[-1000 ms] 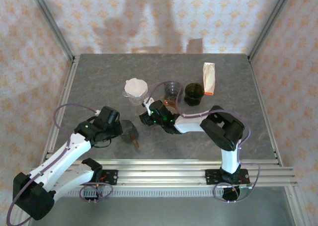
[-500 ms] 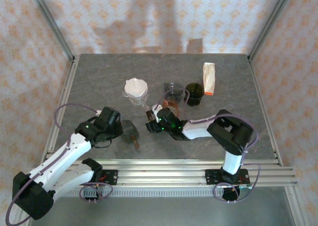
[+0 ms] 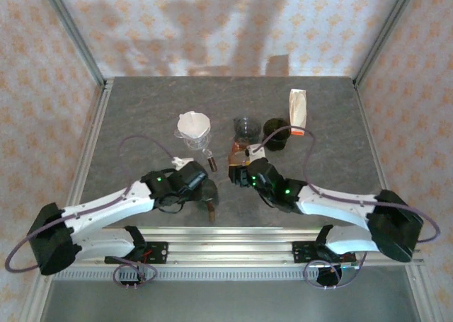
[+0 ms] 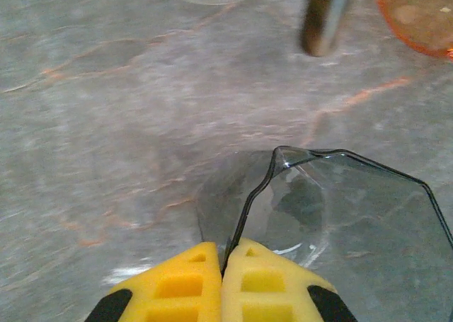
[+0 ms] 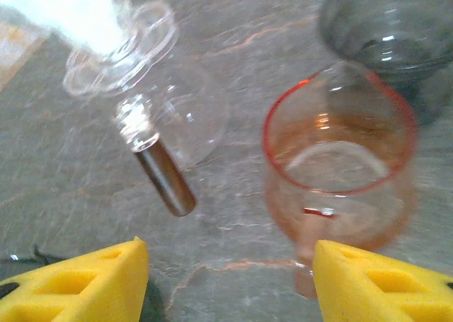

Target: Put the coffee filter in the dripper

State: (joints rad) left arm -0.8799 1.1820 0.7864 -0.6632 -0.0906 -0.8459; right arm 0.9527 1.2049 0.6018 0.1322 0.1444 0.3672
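The white coffee filter (image 3: 192, 124) sits in a clear glass holder (image 5: 138, 56) with a brown handle (image 5: 164, 177) at the back left; the filter (image 5: 78, 7) also shows at the right wrist view's top left. My left gripper (image 3: 206, 192) is shut on the rim of a smoky clear dripper (image 4: 340, 216), with the pads (image 4: 185, 276) pinching its thin wall. My right gripper (image 5: 230, 265) is open, with nothing between its fingers. It hovers just in front of an orange glass dripper (image 5: 340, 166), between that and the brown handle.
A dark cup (image 3: 276, 133), a clear grey cup (image 3: 245, 127) and a white coffee bag (image 3: 298, 112) stand at the back right. The orange dripper (image 3: 241, 151) is right beyond the right gripper (image 3: 236, 168). The grey stone table (image 3: 141, 110) is ringed by metal rails.
My left gripper has slid right with the smoky dripper, towards the table's middle. My right arm has swung out to the right and its gripper has shifted right, nearer the orange dripper.
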